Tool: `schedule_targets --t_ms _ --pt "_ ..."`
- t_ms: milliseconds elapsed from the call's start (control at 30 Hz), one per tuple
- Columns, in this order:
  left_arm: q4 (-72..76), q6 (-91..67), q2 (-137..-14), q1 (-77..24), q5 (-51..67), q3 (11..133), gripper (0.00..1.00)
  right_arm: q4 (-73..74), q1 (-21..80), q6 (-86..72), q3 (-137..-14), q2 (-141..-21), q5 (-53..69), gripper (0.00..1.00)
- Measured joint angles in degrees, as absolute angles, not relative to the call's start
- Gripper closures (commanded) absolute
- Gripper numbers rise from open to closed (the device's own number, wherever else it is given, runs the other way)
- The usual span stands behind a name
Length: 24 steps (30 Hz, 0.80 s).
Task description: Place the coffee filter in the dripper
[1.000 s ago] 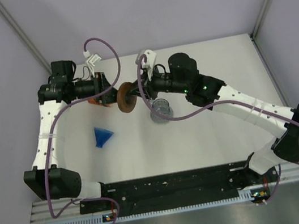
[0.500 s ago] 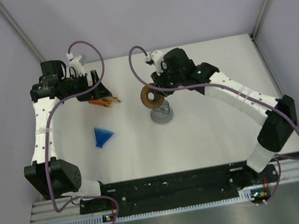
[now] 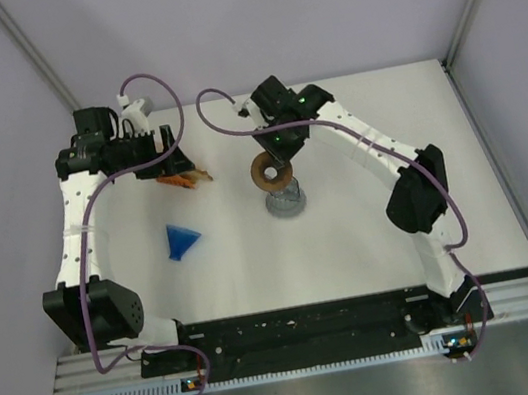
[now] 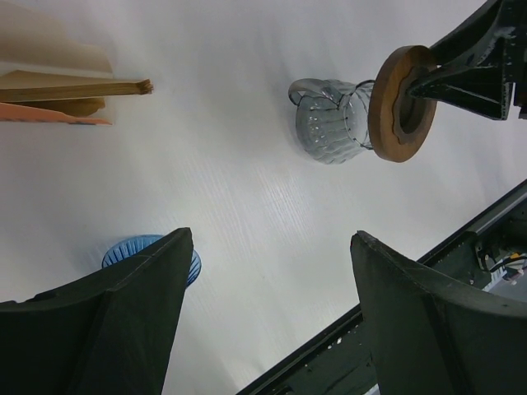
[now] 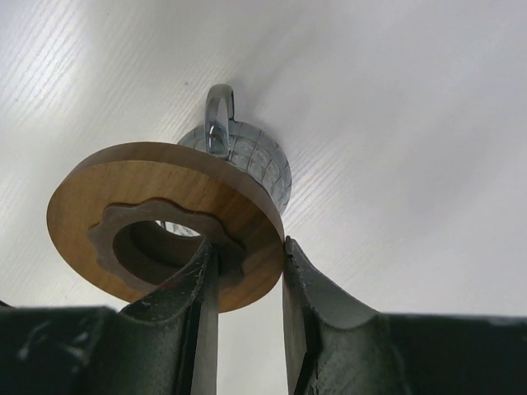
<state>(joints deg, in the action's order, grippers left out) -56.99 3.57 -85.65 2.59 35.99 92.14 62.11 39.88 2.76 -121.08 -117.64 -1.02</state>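
The blue dripper lies on its side on the table, left of centre; its ribbed rim shows behind my left finger in the left wrist view. The orange packet with its stack of tan papers lies at the back left. A pale tan sheet sits above the stack; I cannot tell whether it is a loose coffee filter. My left gripper is open and empty beside the packet. My right gripper is shut on the brown ring.
The grey glass mug stands upright at the table's middle, right under the held ring; it shows in both wrist views. The black front rail runs along the near edge. Grey walls close in the back and sides.
A second ago both grippers met at the ring. The left gripper has drawn back left to the packet, and the right has carried the ring over the mug and swung its elbow.
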Motion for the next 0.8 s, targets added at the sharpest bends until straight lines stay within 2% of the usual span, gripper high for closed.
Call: schedule_targets --t_ms 567,800 --pt "-57.0 4.2 -85.3 2.6 35.3 91.9 0.18 67.3 39.9 3.9 -123.1 -126.4 -1.6 0.99" --pt "-57.0 4.4 -85.3 2.6 35.3 91.9 0.18 67.3 39.9 3.9 -123.1 -126.4 -2.0 0.75"
